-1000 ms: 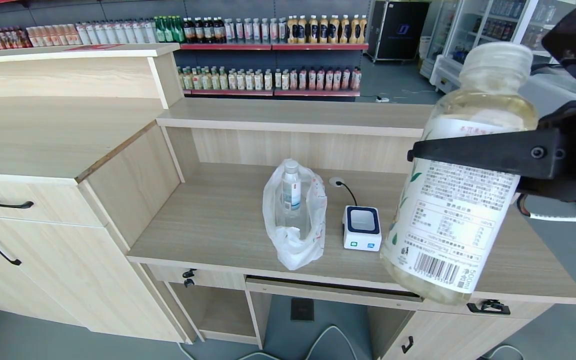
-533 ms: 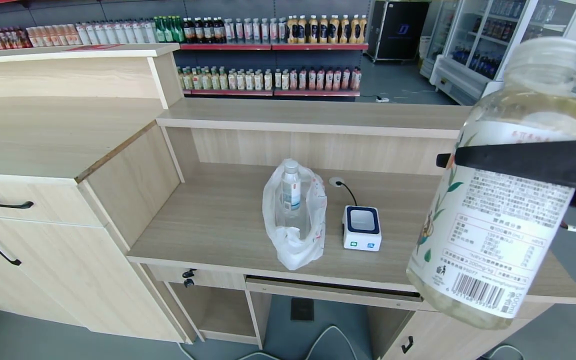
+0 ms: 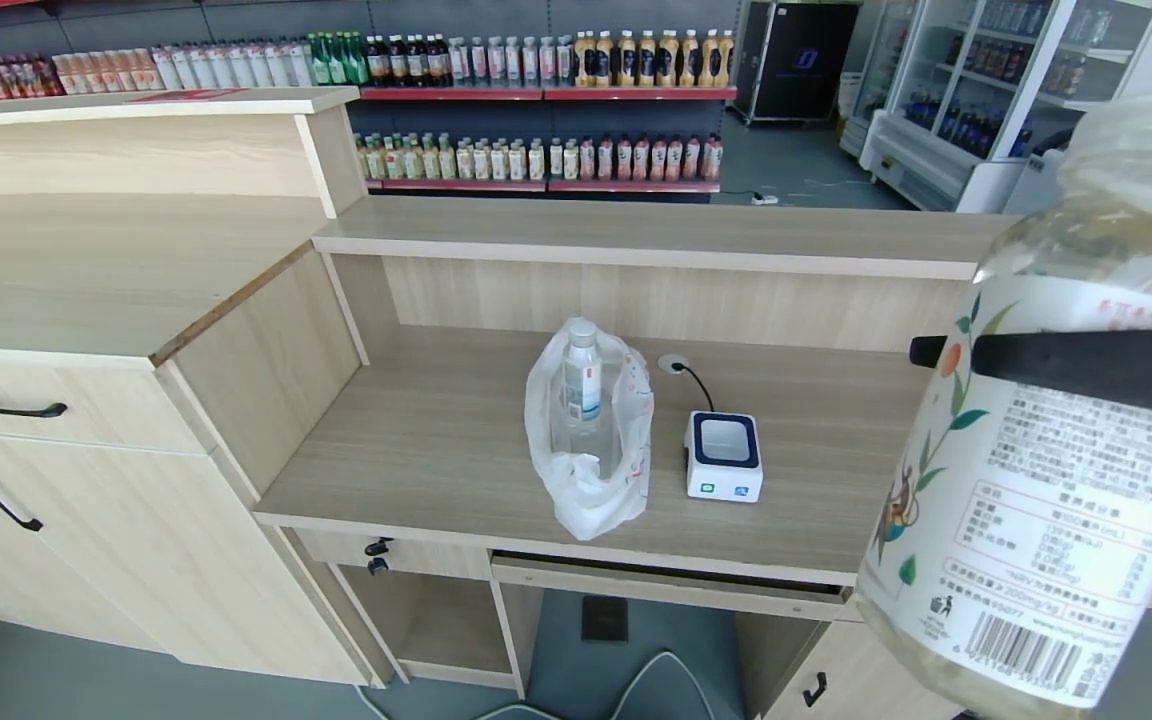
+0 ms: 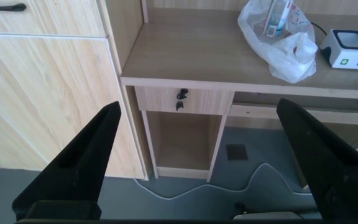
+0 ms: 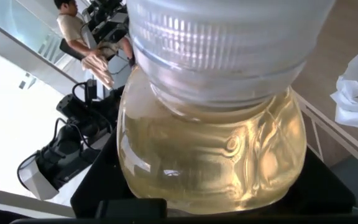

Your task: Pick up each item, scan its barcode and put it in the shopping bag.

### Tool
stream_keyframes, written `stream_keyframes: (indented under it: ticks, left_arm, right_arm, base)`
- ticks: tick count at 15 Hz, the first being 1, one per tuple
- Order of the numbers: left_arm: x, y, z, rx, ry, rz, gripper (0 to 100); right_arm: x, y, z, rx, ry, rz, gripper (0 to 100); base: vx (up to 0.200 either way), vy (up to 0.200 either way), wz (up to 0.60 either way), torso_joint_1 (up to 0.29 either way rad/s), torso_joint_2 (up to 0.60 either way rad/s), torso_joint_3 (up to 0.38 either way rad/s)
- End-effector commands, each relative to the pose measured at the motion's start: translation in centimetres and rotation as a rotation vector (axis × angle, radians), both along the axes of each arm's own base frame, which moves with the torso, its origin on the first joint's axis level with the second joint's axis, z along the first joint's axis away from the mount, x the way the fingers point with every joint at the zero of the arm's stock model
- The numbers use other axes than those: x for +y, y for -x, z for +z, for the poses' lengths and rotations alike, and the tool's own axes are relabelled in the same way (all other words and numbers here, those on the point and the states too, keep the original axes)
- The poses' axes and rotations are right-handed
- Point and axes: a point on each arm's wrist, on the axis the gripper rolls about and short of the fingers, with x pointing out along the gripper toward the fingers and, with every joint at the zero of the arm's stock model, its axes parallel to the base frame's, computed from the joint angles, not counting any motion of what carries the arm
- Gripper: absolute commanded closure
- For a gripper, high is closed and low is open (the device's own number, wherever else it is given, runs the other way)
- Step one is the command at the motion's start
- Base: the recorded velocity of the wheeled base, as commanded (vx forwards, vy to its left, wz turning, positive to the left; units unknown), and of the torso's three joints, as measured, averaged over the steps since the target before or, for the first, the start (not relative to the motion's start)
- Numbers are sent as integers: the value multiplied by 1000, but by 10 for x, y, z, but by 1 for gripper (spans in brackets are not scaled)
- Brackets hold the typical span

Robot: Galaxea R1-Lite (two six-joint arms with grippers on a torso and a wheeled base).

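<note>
Tea bottle (image 3: 1056, 480) pinched in my right gripper (image 3: 1036, 365), axis approx. upright, barcode (image 3: 1031, 650) low. Scanner (image 3: 724, 455) lies fwd-left of it, well apart.

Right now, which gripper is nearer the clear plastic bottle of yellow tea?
Right. The right gripper is shut on the clear plastic bottle, raised at the right. The left gripper hangs open in front of the wooden counter, far from the bottle.
</note>
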Motion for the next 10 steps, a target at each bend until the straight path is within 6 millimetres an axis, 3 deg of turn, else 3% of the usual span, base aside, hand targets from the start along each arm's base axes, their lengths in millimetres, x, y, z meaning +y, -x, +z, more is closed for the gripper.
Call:
stream_keyframes:
  ticks: [1,10]
  left_arm:
    - [0,0,0,0,0,0,0]
    - [0,0,0,0,0,0,0]
  right_arm:
    - [0,1,0,-1,0,1,100]
    - [0,-1,-1,4,3,1,100]
  base:
    - [0,0,0,0,0,0]
    - [0,0,0,0,0,0]
